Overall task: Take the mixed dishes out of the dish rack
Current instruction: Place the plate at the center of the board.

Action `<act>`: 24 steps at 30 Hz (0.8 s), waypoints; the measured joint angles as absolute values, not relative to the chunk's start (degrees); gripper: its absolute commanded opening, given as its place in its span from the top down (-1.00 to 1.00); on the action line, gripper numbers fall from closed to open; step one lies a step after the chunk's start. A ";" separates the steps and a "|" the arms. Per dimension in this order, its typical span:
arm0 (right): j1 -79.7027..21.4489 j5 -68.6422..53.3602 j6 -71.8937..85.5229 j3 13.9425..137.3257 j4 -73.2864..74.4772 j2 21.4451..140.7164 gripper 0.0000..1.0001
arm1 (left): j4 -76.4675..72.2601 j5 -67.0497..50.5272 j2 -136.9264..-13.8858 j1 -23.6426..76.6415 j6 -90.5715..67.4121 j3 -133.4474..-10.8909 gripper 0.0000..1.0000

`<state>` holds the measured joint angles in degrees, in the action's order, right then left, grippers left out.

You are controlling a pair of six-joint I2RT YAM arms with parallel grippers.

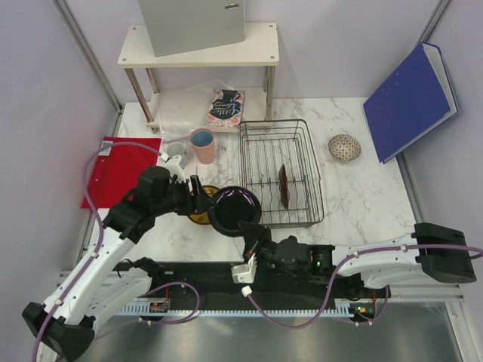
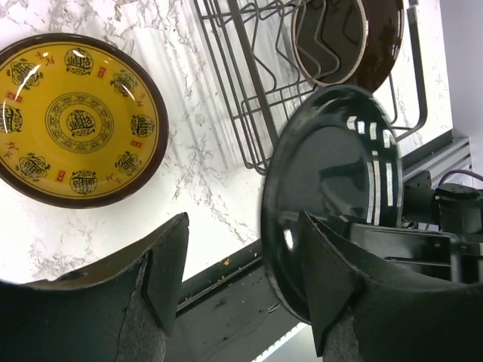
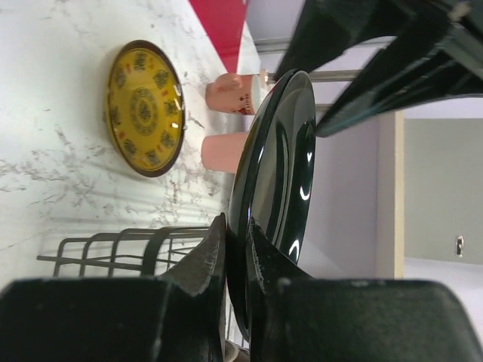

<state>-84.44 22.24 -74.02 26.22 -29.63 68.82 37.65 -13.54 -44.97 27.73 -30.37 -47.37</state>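
Right tool (image 1: 247, 228) pinches the rim of a glossy black round plate (image 1: 234, 210) just off the near left corner of the dark wire dish rack (image 1: 275, 122). Left tool (image 1: 198, 197) is spread beside that plate, over a yellow patterned plate (image 2: 79, 121) lying on the marble desk (image 1: 362, 188).

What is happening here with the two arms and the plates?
The dish rack is being unloaded. The right arm's jaws are shut on the rim of a black plate, held roughly flat beside the rack's near left corner. The left arm's jaws are open right next to that plate. A yellow plate already lies flat on the table, and one dark plate stands in the rack.
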 measured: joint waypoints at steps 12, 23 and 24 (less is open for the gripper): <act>-84.14 22.70 -74.43 26.22 -31.22 68.66 1.00 | 32.32 -21.69 -45.17 27.73 -31.46 -45.43 -0.23; -83.77 23.90 -74.83 26.28 -33.17 73.06 1.00 | 27.07 -23.68 -47.18 26.11 -30.96 -40.99 0.25; -83.77 23.86 -74.83 26.28 -32.95 73.14 1.00 | 27.03 -23.81 -47.37 26.11 -30.96 -40.66 0.23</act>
